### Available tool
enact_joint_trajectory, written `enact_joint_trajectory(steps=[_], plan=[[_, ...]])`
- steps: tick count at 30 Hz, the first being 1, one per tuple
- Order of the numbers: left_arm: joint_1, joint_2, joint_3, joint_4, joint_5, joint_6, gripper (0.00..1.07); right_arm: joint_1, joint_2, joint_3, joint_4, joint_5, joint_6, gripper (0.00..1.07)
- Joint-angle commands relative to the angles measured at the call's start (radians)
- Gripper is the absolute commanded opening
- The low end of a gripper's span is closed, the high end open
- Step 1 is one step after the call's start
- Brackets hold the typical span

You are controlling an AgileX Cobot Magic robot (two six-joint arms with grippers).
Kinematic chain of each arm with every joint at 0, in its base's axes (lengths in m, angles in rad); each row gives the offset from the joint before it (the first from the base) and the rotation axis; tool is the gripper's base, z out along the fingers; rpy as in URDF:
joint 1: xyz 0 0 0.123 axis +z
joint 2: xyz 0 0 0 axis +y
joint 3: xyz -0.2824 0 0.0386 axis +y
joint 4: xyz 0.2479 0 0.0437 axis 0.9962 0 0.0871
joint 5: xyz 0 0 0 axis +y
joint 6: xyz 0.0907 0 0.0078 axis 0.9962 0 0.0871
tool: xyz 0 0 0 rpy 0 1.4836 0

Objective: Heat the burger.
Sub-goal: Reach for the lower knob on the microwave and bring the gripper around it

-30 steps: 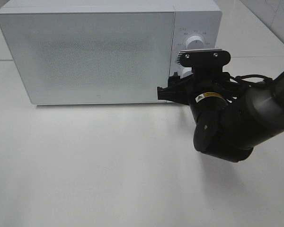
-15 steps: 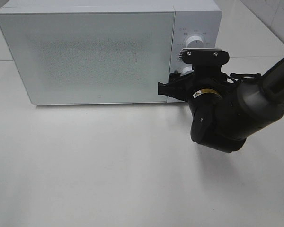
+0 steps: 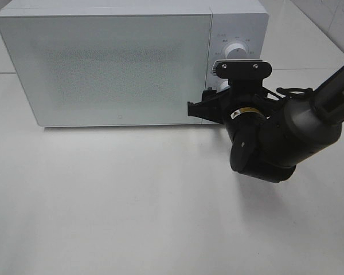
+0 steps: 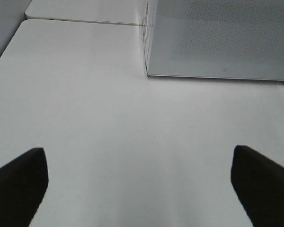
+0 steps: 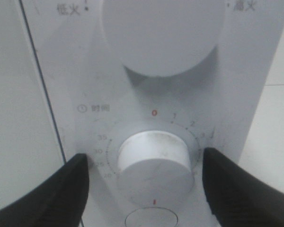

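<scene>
The burger is out of view; the white microwave [image 3: 120,63] stands with its door shut. My right gripper [image 5: 144,174] is up against the control panel, open, one dark finger [image 5: 61,189] on each side of the lower timer knob [image 5: 154,163], with a gap showing on both sides. The larger upper knob [image 5: 163,33] sits just above it. From the high camera the right arm's black wrist [image 3: 258,137] covers the lower knob. My left gripper [image 4: 141,184] hangs open over bare table, with nothing between its fingers.
The microwave's front left corner [image 4: 149,71] lies ahead of the left gripper. White table [image 3: 114,200] stretches in front of the microwave. A table seam [image 4: 85,21] runs behind on the left.
The right arm has shifted slightly left and in toward the control panel. The left gripper has not moved.
</scene>
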Motion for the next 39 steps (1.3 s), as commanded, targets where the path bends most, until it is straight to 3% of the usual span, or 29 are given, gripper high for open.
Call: enact_joint_trajectory(steps=[1, 6, 8, 9, 10, 11, 12, 13, 22, 27, 32, 35, 37, 39], plan=[[0.004, -0.014, -0.001, 0.0, 0.0, -0.002, 0.98, -0.011, -0.011, -0.019, 0.004, -0.089, 0.006, 0.65], [0.004, -0.014, -0.001, 0.0, 0.0, -0.002, 0.98, -0.011, -0.014, -0.019, 0.006, -0.089, 0.006, 0.51], [0.004, -0.014, -0.001, 0.0, 0.0, -0.002, 0.98, -0.011, -0.014, -0.019, 0.006, -0.091, 0.006, 0.33], [0.004, -0.014, -0.001, 0.0, 0.0, -0.002, 0.98, -0.011, -0.014, -0.019, 0.006, -0.091, 0.006, 0.33], [0.004, -0.014, -0.001, 0.0, 0.0, -0.002, 0.98, -0.011, -0.014, -0.019, 0.005, -0.091, 0.01, 0.2], [0.004, -0.014, -0.001, 0.0, 0.0, -0.002, 0.98, -0.011, -0.014, -0.019, 0.005, -0.091, 0.01, 0.2], [0.004, -0.014, -0.001, 0.0, 0.0, -0.002, 0.98, -0.011, -0.014, -0.019, 0.002, -0.091, 0.011, 0.07], [0.004, -0.014, -0.001, 0.0, 0.0, -0.002, 0.98, -0.011, -0.014, -0.019, 0.002, -0.087, 0.011, 0.02], [0.004, -0.014, -0.001, 0.0, 0.0, -0.002, 0.98, -0.011, -0.014, -0.019, -0.006, -0.084, 0.031, 0.0], [0.004, -0.014, -0.001, 0.0, 0.0, -0.002, 0.98, -0.011, -0.014, -0.019, -0.089, -0.103, 0.112, 0.0], [0.004, -0.014, -0.001, 0.0, 0.0, -0.002, 0.98, -0.011, -0.016, -0.019, -0.237, -0.102, 0.484, 0.0], [0.004, -0.014, -0.001, 0.0, 0.0, -0.002, 0.98, -0.011, -0.016, -0.019, -0.266, -0.103, 0.546, 0.0], [0.004, -0.014, -0.001, 0.0, 0.0, -0.002, 0.98, -0.011, -0.016, -0.019, -0.324, -0.109, 0.782, 0.0], [0.004, -0.014, -0.001, 0.0, 0.0, -0.002, 0.98, -0.011, -0.016, -0.019, -0.324, -0.11, 0.831, 0.0]])
